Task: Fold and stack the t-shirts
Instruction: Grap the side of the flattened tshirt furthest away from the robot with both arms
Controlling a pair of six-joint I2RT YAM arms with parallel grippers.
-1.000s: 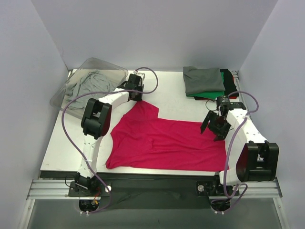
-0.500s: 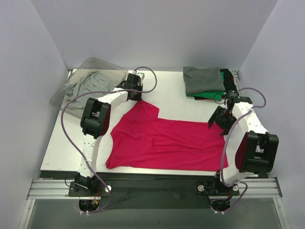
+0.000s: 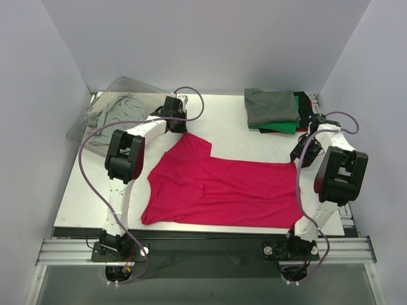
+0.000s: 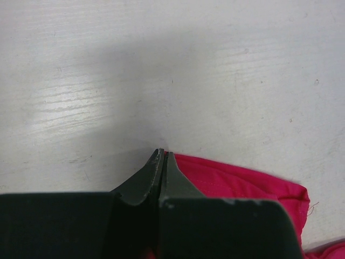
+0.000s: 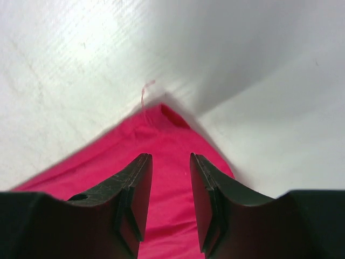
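The magenta-red t-shirt (image 3: 219, 190) is thin, limp cloth. It should weigh almost nothing, sag from wherever it is lifted and drag over the table (image 3: 229, 130) rather than slide as one piece. It cannot break, but a single-layer pinch may slip, so the corners and hems look like the best holds, one for each arm. It lies spread flat on the table, in front of the folded pile (image 3: 272, 107) and mostly to its left, with soft creases across the middle and one flap reaching back towards the level of the pile. The left gripper (image 4: 161, 154) is at the tip of that flap, well to the left of the pile. Its jaws are pressed together at the cloth's edge, and I cannot tell whether any fabric is caught between them. The right gripper (image 5: 171, 162) is just in front of the pile's right end, jaws slightly spread and straddling the shirt's pointed corner, where a loose thread (image 5: 144, 91) trails. The pile has a dark grey shirt on top, then green (image 3: 283, 126), with black and red edges showing on its right side.
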